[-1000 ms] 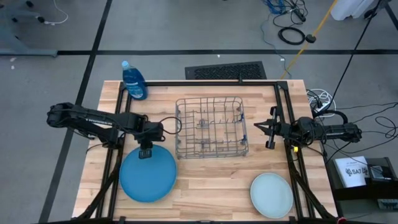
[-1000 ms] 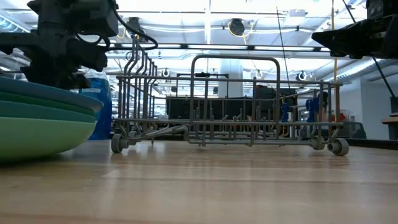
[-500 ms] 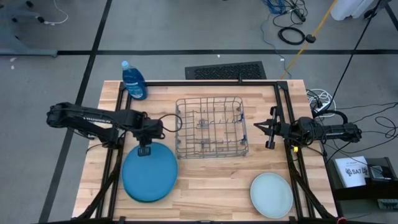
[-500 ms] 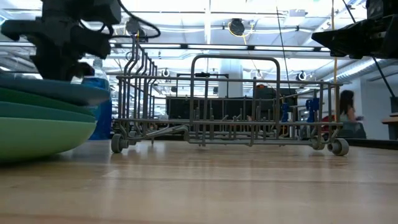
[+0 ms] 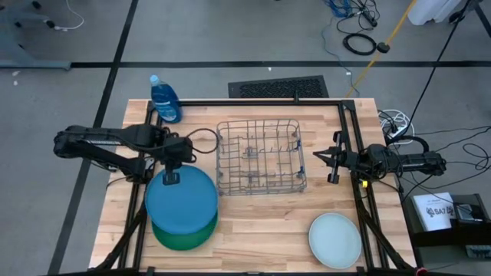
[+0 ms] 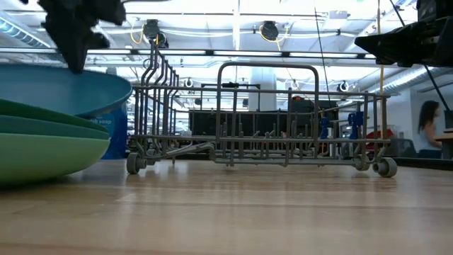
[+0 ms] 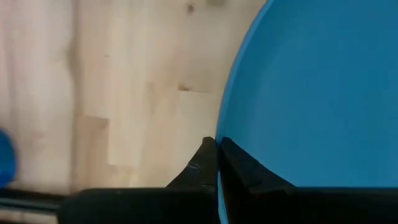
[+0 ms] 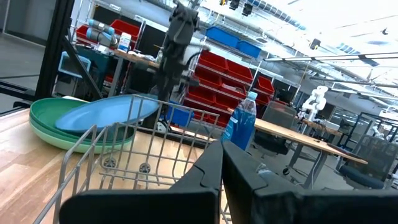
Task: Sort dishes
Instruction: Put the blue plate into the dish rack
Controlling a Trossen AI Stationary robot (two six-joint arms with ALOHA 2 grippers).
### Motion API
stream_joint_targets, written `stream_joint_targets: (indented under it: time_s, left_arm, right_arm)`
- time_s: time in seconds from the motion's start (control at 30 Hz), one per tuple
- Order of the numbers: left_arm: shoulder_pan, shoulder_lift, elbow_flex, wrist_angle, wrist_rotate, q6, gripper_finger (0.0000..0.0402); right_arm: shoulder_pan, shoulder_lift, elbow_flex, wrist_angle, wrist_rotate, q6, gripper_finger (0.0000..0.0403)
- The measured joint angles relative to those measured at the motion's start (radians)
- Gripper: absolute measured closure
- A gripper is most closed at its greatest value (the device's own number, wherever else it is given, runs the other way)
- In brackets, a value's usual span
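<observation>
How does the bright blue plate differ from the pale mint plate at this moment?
The bright blue plate is held at its rim by the shut left gripper and lifted above the green plates; the pale mint plate lies flat on the table, alone and untouched. The blue one looks larger. Both are round and smooth.

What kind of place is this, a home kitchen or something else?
Probably a robotics lab or workshop, not a kitchen: red storage bins on shelves, a white robot arm on a bench, cables on the floor.
</observation>
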Motion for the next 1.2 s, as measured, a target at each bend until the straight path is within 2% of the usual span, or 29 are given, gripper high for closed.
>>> stream_joint_targets:
  time_s: [0.5, 0.9, 1.2]
  left_arm:
    - [-0.013, -0.003, 0.322, -0.232, -0.201, 0.05, 0.0402]
    - [-0.013, -0.008, 0.533, -0.231, -0.281, 0.267, 0.0402]
    - [-0.013, -0.007, 0.623, -0.18, -0.334, 0.383, 0.0401]
  right_arm:
    - [0.0, 0.0, 0.0, 0.0, 0.0, 0.0, 0.0399]
    - [0.0, 0.0, 0.0, 0.0, 0.0, 0.0, 0.0399]
    - [0.0, 0.0, 0.0, 0.0, 0.0, -0.003, 0.0399]
